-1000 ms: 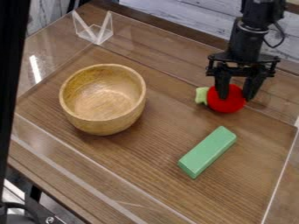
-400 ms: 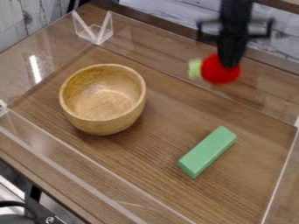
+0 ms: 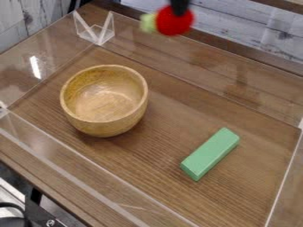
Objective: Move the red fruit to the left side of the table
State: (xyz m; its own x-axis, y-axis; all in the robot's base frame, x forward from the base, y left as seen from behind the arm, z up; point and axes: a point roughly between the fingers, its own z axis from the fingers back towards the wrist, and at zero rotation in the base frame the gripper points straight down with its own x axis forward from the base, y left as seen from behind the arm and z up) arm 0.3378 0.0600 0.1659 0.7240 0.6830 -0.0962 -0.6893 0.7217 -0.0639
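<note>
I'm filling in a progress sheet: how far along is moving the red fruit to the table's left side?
Done: the small red toy fruit is gripped and off the brown wood-grain table. In hand: the black gripper, barely visible at the top edge, holds it in the air beyond the round wooden bowl. Left: lowering it on the left side and releasing.

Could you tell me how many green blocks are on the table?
1. The green block lies flat at the picture's lower right, apart from the wooden bowl; none appears hidden.
</note>
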